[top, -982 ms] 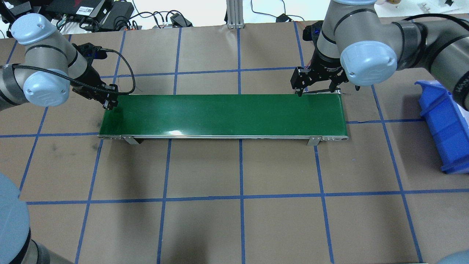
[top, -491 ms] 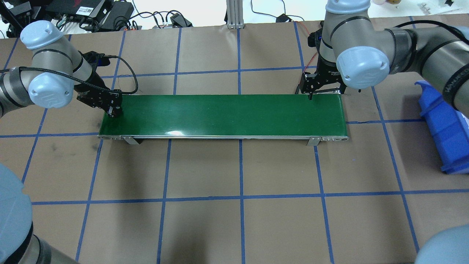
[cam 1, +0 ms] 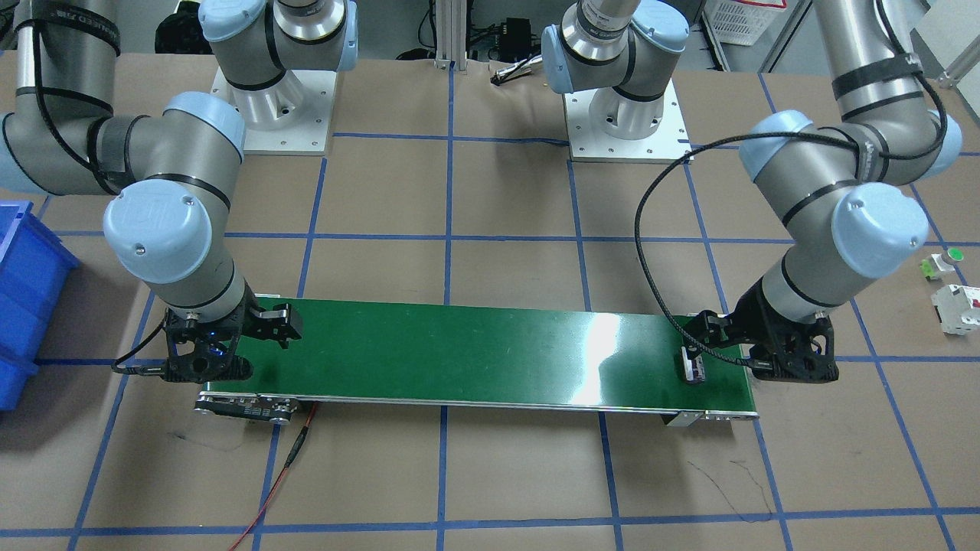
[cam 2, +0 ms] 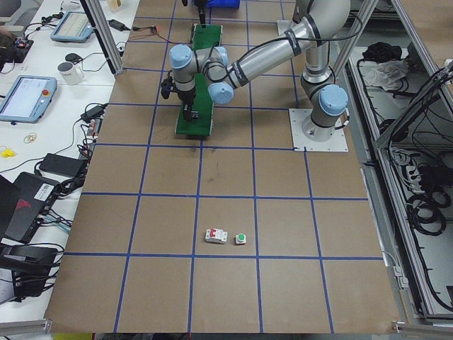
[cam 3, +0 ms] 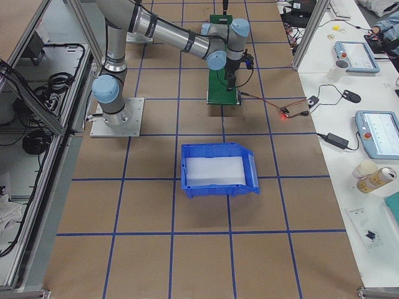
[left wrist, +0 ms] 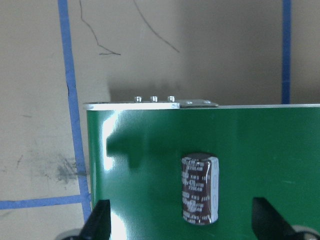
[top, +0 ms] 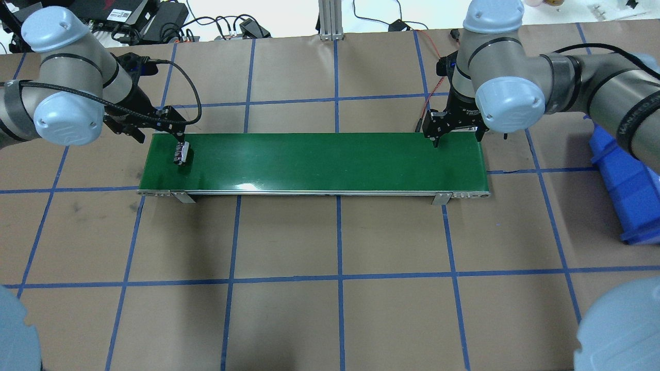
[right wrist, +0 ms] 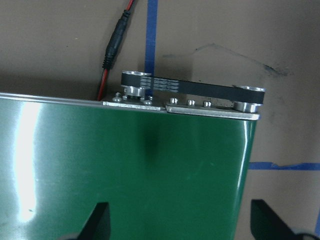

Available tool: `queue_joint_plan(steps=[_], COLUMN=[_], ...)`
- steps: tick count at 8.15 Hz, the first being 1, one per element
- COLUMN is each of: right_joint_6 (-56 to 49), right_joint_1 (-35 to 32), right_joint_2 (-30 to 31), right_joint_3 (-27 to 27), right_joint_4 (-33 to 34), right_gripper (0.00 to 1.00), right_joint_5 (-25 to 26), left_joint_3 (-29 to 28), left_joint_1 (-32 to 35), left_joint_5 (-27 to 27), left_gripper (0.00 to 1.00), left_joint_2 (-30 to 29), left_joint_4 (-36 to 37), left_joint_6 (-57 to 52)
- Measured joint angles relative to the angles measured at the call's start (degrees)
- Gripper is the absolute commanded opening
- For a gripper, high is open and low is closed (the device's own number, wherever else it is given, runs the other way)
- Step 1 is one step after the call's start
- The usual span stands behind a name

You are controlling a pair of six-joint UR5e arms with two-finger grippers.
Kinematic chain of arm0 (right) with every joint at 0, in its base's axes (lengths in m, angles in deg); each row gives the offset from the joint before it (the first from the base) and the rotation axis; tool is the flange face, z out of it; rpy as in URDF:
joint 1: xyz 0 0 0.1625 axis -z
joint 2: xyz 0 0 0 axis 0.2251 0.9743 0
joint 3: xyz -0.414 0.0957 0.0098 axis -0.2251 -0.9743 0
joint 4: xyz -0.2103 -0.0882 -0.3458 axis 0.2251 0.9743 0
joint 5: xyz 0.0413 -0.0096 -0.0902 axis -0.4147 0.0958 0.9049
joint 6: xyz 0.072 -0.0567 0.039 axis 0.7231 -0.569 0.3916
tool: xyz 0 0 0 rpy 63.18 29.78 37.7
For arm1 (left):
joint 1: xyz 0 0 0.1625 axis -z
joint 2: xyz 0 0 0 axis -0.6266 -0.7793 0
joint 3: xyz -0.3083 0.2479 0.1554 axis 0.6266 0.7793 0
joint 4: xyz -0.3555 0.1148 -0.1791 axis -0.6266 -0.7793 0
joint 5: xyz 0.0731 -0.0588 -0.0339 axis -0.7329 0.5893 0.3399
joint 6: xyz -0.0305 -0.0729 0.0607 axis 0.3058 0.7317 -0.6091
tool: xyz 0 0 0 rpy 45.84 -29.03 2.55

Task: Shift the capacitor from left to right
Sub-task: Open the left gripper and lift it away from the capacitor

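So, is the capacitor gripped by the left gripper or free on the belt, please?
Free. The capacitor sits on the green belt between the left gripper's spread fingers, with belt showing on both sides.

Shiny-sleeved capacitor (left wrist: 200,189), glossy green belt (left wrist: 260,145)

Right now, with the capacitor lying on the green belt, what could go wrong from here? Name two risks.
1. The capacitor lies on its side, crosswise, near the belt's left end; it might roll back off.
2. The right claw hangs open at the far end; if it grabs late, the capacitor could drop to the table, since the blue bin stands apart.
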Motion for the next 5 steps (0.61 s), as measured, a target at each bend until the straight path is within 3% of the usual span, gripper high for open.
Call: queue_joint_plan(steps=[3, 5], right_joint_6=[-1.4, -2.2], right_joint_1=[4.4, 5.2], right_joint_2=[0.1, 0.1], right_joint_3=[3.6, 4.1], right_joint_4=[3.6, 4.0], right_gripper=[1.00, 1.00], right_joint_5=[-13.4, -20.4], left_joint_3=[-0.1, -0.2], left_joint_1=[4.0, 6.1], left_joint_5=[-0.5, -3.8], left_gripper=[1.00, 1.00], left_joint_2=[12.9, 18.2], left_joint_4=[-7.4, -12.7], left_joint_6=[4.1, 7.2])
